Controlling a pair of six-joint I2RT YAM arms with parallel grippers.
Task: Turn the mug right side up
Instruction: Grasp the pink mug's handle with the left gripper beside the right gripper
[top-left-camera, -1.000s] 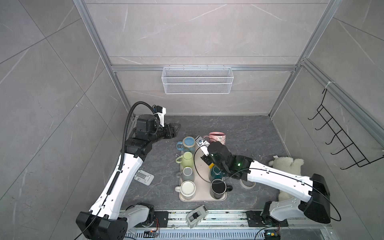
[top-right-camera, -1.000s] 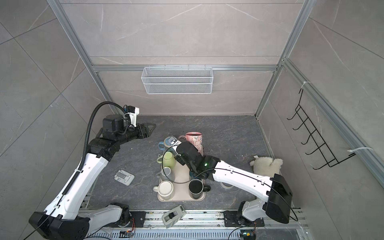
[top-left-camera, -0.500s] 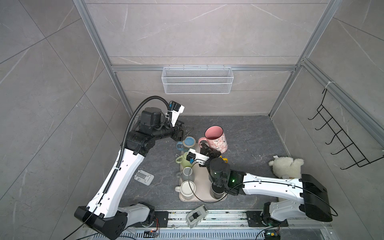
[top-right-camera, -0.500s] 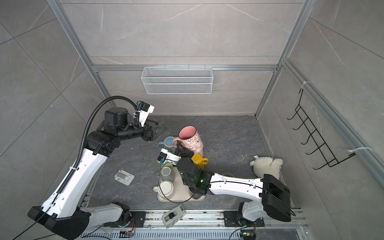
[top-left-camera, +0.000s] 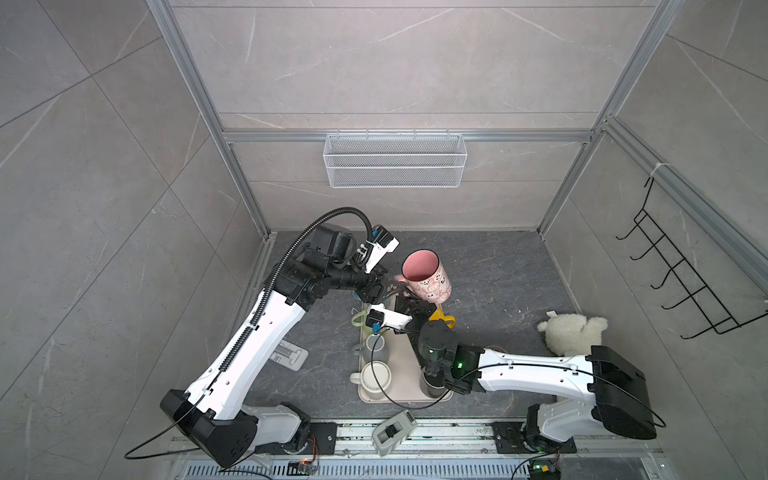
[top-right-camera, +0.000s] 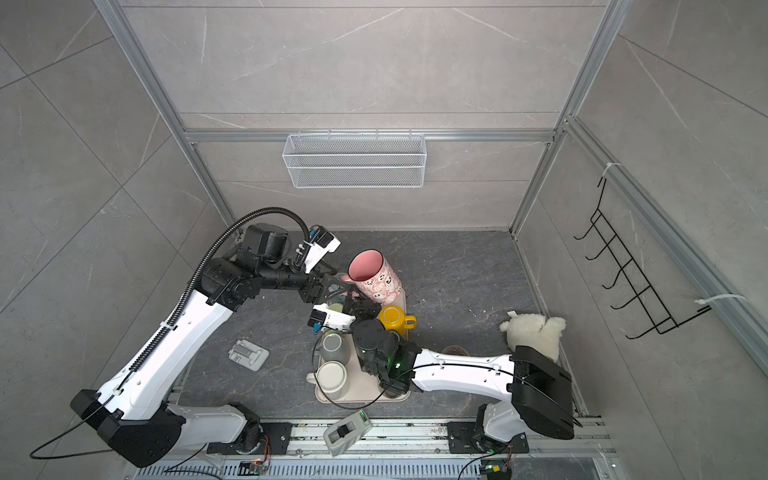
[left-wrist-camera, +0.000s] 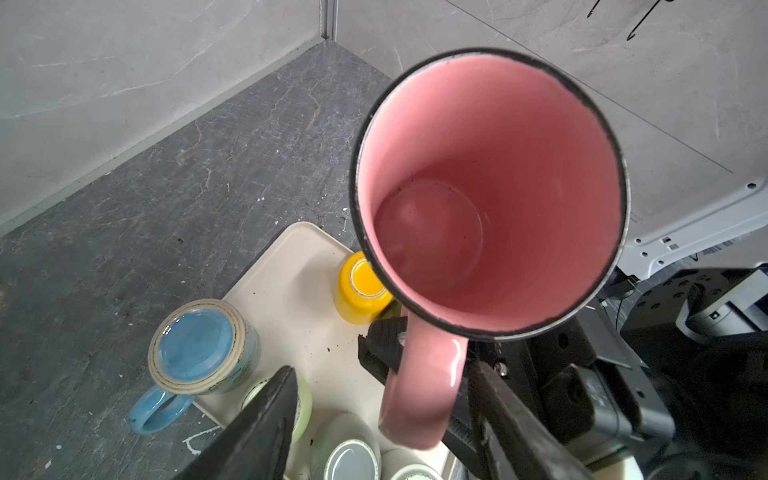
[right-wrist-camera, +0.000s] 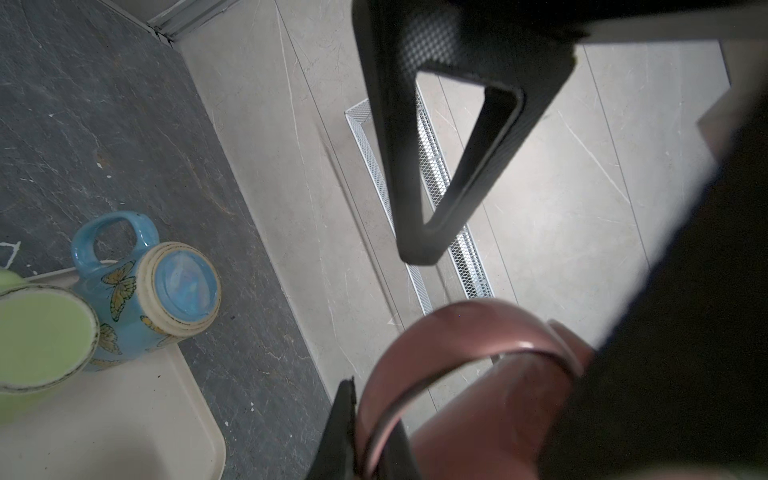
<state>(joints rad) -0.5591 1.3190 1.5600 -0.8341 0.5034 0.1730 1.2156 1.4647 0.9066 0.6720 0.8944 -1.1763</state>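
Pink black-rimmed ceramic mug (top-left-camera: 428, 282) hangs mouth-up, the right gripper (top-left-camera: 406, 296) with jaws clamped on its handle (left-wrist-camera: 419, 386); the left gripper (left-wrist-camera: 382, 372) has jaws apart, flanking that handle.

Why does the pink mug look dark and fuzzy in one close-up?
In the right wrist view the pink mug is too near, blurred and backlit by the pale wall; in the left wrist view it is sharp, with glare on its handle.
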